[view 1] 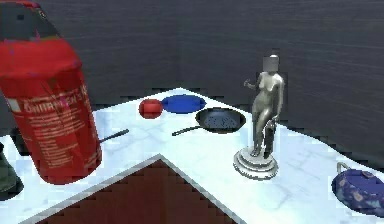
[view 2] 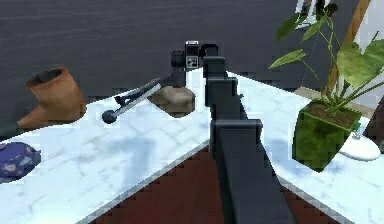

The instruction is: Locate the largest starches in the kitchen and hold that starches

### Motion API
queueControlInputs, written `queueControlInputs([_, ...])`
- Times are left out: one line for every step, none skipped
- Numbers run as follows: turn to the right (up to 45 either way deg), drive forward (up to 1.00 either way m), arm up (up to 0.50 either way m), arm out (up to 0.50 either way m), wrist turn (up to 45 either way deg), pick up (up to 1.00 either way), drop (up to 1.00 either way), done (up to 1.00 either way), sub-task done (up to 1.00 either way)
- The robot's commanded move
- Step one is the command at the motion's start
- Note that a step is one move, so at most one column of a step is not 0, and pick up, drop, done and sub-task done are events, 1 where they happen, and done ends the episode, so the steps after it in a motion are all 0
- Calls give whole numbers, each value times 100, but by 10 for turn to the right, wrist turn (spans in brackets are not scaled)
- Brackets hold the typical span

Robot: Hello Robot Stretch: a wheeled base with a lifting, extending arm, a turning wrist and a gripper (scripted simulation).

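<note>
Gripper (view 2: 180, 68) stands over the white worktop (view 2: 120, 150), a brown rounded lump (view 2: 177, 98) resting close by it; finger state and whether it holds anything cannot be told.

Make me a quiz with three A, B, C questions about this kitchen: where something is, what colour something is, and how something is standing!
1. Where is the brown lump?
A in a plant pot
B on the white counter
C on the floor

2. What colour is the fire extinguisher?
A green
B red
C yellow

3. How is the silver statue placed?
A upright
B lying on its side
C upside down

Answers:
1 B, it rests on the pale marble top.
2 B, its whole body is bright red.
3 A, it stands on its round base.
</note>
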Motion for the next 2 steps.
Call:
queueControlInputs([0, 0, 0, 0, 450, 0, 0, 0, 0])
queueControlInputs([0, 0, 0, 0, 330, 0, 0, 0, 0])
